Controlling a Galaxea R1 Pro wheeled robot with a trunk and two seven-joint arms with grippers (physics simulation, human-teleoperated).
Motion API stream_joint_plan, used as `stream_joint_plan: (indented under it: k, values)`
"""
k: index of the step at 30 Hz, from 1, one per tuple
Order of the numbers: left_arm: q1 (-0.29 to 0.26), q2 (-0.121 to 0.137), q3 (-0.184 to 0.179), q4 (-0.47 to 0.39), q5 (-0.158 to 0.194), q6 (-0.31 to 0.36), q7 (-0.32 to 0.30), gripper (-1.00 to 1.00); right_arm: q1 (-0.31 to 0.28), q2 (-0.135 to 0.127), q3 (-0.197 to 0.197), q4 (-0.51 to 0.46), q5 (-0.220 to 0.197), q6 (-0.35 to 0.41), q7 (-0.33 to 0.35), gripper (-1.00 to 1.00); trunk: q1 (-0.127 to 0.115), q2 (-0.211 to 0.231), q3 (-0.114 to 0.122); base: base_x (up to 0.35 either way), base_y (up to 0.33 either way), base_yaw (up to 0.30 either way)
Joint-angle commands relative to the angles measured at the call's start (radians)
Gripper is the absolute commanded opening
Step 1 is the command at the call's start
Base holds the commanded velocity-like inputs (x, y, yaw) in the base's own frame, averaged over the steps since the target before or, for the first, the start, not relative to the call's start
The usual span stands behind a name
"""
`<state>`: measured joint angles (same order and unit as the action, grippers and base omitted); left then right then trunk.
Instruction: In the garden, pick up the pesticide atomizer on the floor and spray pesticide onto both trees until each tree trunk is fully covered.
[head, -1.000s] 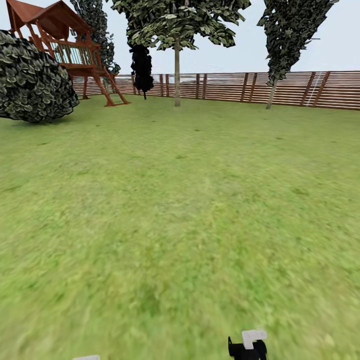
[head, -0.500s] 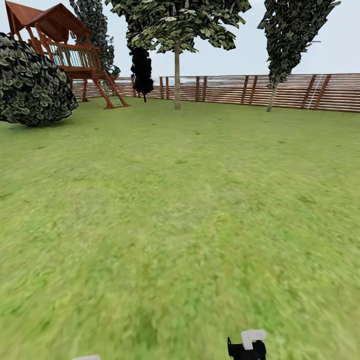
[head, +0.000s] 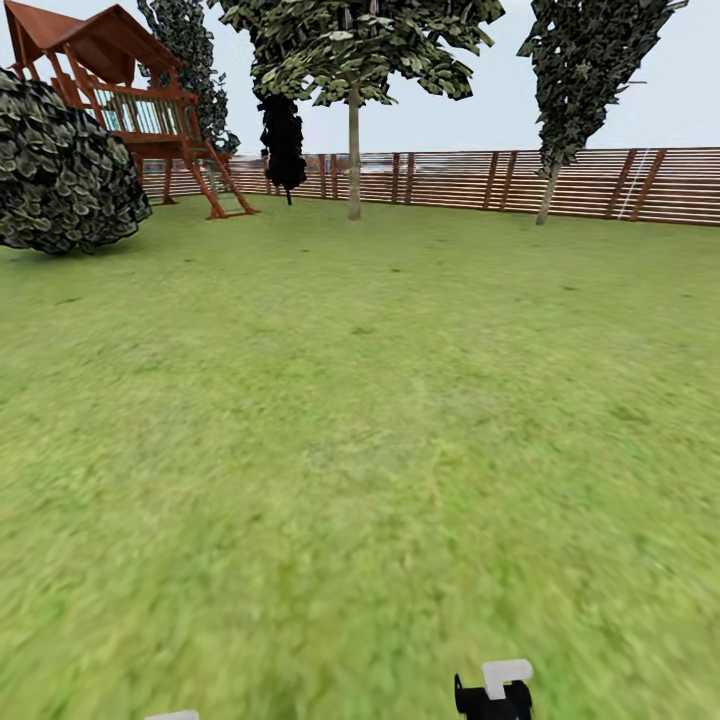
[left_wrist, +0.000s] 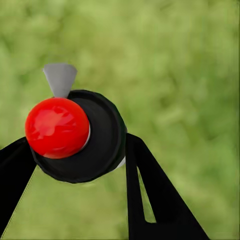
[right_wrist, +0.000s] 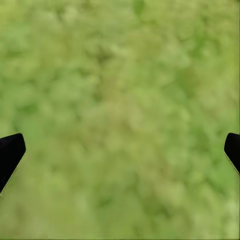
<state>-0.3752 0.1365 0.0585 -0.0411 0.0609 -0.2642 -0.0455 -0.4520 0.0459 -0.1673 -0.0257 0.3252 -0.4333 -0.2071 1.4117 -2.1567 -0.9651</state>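
The pesticide atomizer (left_wrist: 102, 142), a dark round bottle with a red knob and a light-grey nozzle, sits between the two black fingers of my left gripper (left_wrist: 75, 167), which is shut on it above blurred grass. In the head view a white tab of the left gripper (head: 172, 715) peeks over the bottom edge. My right gripper (head: 495, 690) hangs low at the bottom, and in the right wrist view its fingers (right_wrist: 11, 152) stand wide apart, open, with grass between them. A tall tree (head: 354, 150) with a bare pale trunk and high leaves stands far ahead by the fence.
Wide lawn (head: 360, 420) stretches ahead to a brown slat fence (head: 600, 185). A big dark bush (head: 65, 165) and a red-brown wooden play tower (head: 150, 110) stand at the far left. A dark columnar tree (head: 575, 90) rises at the right, a small black one (head: 283, 140) near the middle.
The whole head picture has shifted a little, with the bush sliding left and the fence slightly lower, so the camera has moved. Both grippers keep their places in the picture.
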Motion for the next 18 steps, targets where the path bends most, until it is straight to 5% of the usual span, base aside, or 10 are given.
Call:
stream_joint_plan:
  k: [1,18]
  values:
    - [-0.001,0.000,0.005,0.001,0.006,-0.003,-0.005,-1.00,-0.001,0.000,-0.008,0.001,0.011,-0.002,-0.005,1.00,0.000,0.000,-0.001,0.338,0.000,0.000]
    - [-0.001,0.000,0.005,0.001,0.007,-0.003,-0.005,-1.00,-0.001,0.001,-0.008,0.001,0.011,-0.002,-0.008,1.00,0.000,0.000,-0.001,0.338,0.000,0.000]
